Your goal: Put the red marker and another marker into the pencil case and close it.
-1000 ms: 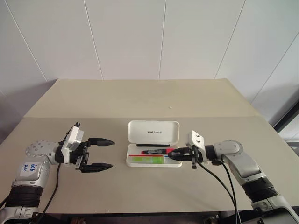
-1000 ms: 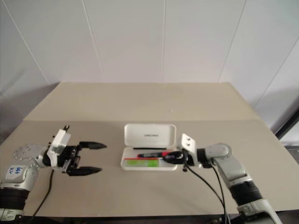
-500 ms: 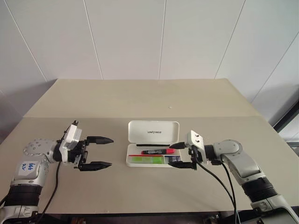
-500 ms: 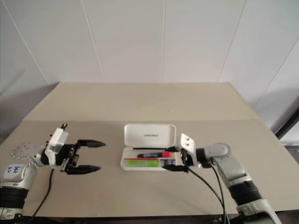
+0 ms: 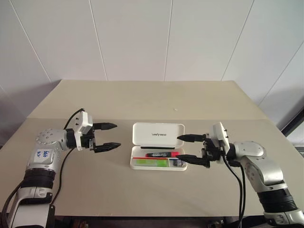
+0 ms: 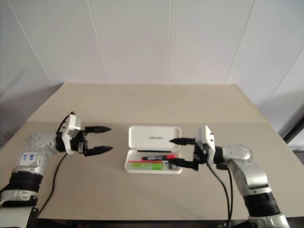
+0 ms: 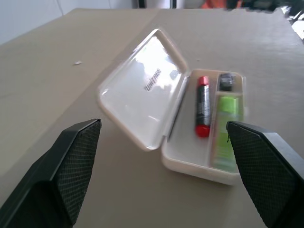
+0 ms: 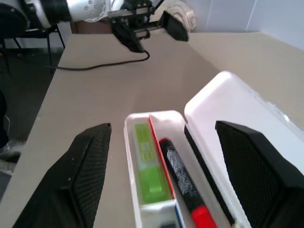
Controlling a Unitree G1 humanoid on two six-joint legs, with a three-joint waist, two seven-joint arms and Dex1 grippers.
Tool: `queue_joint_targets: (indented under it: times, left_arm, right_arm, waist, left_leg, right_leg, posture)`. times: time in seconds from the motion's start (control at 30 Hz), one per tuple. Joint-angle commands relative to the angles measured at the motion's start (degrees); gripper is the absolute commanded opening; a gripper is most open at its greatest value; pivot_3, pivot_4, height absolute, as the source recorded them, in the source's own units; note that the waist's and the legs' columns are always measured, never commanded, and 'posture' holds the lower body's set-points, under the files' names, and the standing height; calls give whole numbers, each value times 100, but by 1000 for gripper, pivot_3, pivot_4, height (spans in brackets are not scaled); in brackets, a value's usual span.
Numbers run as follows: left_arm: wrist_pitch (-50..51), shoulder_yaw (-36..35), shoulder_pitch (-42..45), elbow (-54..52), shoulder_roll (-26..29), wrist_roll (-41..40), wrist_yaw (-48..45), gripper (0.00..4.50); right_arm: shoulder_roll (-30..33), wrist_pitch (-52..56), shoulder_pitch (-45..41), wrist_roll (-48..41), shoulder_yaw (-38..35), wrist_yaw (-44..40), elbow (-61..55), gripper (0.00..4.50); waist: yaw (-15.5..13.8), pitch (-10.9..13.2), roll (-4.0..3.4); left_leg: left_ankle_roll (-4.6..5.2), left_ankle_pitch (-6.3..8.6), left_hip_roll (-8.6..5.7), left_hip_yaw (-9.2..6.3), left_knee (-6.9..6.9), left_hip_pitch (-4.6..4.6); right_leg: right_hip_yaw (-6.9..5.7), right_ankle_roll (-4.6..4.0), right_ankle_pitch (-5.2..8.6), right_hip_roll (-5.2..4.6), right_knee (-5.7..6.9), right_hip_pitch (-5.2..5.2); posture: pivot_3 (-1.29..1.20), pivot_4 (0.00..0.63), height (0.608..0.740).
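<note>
Lying open on the beige table point(image 5: 142, 102) in the head camera's view, the white rectangular hinged plastic pencil case point(image 5: 157, 134) with rounded corners has its lid folded back away from the robot, dark lettering showing on the lid. Inside the tray of the case, the slim red marker point(image 5: 159, 154) with its black barrel and red cap rests in the compartment nearer the lid, and the chunky light green translucent marker point(image 5: 151, 162) lies in the compartment farther from the lid, a thin red strip between the two. The left gripper point(image 5: 109, 136) hangs above the table to the left of the case, apart from it, its two black fingers spread with nothing between them. The right gripper point(image 5: 184, 147) is at the case's right end, fingers spread wide and empty, one above the lid's corner and one beside the tray's end. In the left wrist view, the case point(image 7: 137, 95) sits ahead between that gripper's parted fingers, with the red marker point(image 7: 203, 105) beside the green marker point(image 7: 225, 130) and a small dark object point(image 7: 227, 81) at the tray's end. In the right wrist view, the case point(image 8: 237, 114) lies just beneath the released fingers, both markers inside it.
</note>
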State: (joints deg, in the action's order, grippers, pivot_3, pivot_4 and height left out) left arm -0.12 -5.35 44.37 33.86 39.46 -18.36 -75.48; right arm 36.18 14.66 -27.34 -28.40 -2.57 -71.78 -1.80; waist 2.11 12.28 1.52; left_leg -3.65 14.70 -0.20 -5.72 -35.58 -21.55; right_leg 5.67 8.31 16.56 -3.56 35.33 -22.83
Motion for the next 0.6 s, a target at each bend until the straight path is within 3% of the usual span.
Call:
queue_joint_targets:
  times: [0.03,0.4,0.6]
  left_arm:
    - [-710,44,572,929,-64,293,4,3906]
    - [-2080,269,1712,3008,-362,1030,99,213]
    - [-2284,493,2107,3663,-589,1588,585,52]
  right_arm:
    - [253,-230,44,24,-386,86,72,4500]
    - [512,-81,606,-348,-928,187,-158,4500]
    - [684,-236,677,-336,-1069,40,169,4500]
  waist:
    - [-22,0,0]
    - [-41,1,2]
    - [-43,2,4]
  left_leg:
    - [0,0,-1,0,0,0]
    - [2,1,-3,2,1,-9]
    - [2,2,-4,1,-4,-10]
  right_leg:
    - [0,0,0,0,1,0]
    - [1,9,4,-2,-8,-1]
    - [1,11,3,-1,-4,-1]
  posture:
    - [0,150,740]
    - [0,150,740]
    - [0,150,740]
